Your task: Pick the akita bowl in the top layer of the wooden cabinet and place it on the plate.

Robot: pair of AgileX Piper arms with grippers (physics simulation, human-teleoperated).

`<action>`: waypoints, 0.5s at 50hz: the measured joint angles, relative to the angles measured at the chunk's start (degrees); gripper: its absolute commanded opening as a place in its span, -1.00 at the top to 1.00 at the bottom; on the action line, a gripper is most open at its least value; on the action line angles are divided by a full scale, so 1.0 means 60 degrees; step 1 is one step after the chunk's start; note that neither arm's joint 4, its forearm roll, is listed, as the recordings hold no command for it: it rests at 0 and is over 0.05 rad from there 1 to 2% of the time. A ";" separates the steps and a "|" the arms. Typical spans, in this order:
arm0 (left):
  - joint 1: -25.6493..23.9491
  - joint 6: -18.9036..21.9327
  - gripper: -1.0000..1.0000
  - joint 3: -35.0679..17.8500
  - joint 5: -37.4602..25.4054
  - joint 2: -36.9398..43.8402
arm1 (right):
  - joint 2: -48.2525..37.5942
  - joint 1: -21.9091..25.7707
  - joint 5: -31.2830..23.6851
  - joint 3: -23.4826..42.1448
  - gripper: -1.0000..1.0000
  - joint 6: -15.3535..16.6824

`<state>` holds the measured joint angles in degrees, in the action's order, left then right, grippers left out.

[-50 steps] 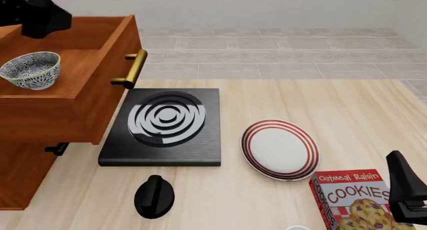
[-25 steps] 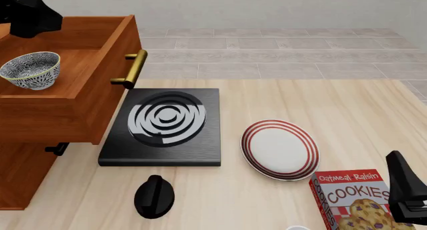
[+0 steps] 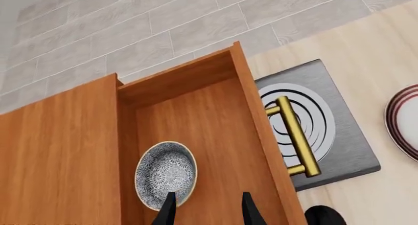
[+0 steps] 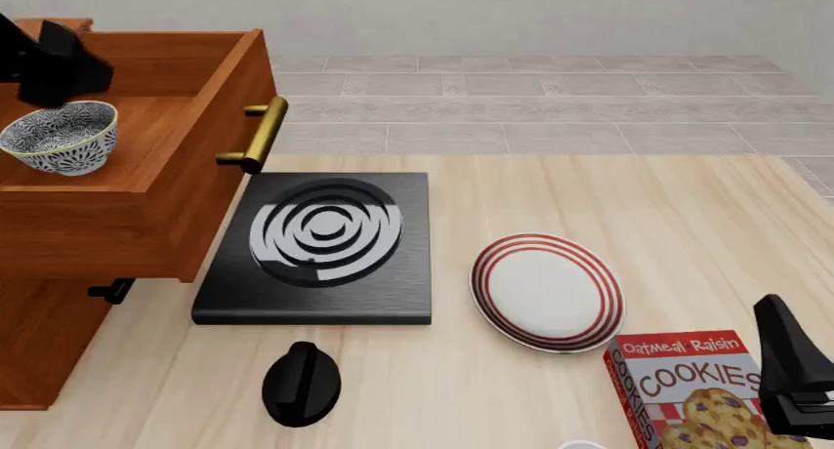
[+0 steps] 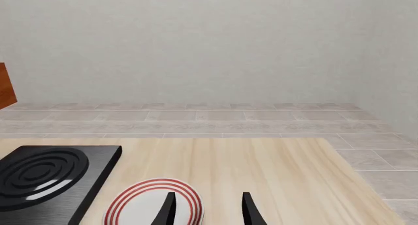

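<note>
One akita bowl (image 4: 59, 137) sat inside the pulled-out top layer (image 4: 156, 176) of the wooden cabinet (image 4: 39, 342), near the drawer's lower left part in the front view. The left gripper (image 3: 205, 209) hung just above it, fingers apart and holding nothing; in the left wrist view one fingertip (image 3: 169, 209) overlapped the bowl's near rim while the other sat over bare drawer floor. Contact could not be told. In the front view the gripper's dark body (image 4: 53, 59) was above and just behind the bowl.

Bowl was small, round, upright, with a fine black-and-white pattern inside and out and a pale yellowish rim. Drawer's brass handle (image 4: 261, 135) overhung the black stove (image 4: 319, 246). The plate (image 4: 548, 291), white with red rings, lay on the table right of the stove, well apart from the bowl. Right gripper (image 5: 205, 209) was open and empty, low near the plate, beside a cookie box (image 4: 690, 390).
</note>
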<state>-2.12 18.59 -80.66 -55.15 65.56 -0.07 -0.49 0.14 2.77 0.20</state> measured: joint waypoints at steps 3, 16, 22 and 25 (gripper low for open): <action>0.0117 0.0079 -1.00 0.0129 0.0105 0.0024 | 0.0000 -0.0006 0.0002 -0.0004 -1.00 0.0000; 0.0329 0.0227 -1.00 0.0597 0.0408 0.0109 | -0.0001 -0.0043 0.0014 -0.0014 -1.00 -0.0006; 0.0472 0.0390 -1.00 0.0793 0.0531 0.0179 | -0.0002 -0.0053 0.0016 -0.0012 -1.00 -0.0002; 0.0550 0.0484 -1.00 0.0895 0.0592 0.0216 | -0.0002 -0.0058 0.0018 -0.0012 -1.00 0.0000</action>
<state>1.17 21.49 -75.29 -51.60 66.86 -0.08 -0.84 0.25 2.70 0.20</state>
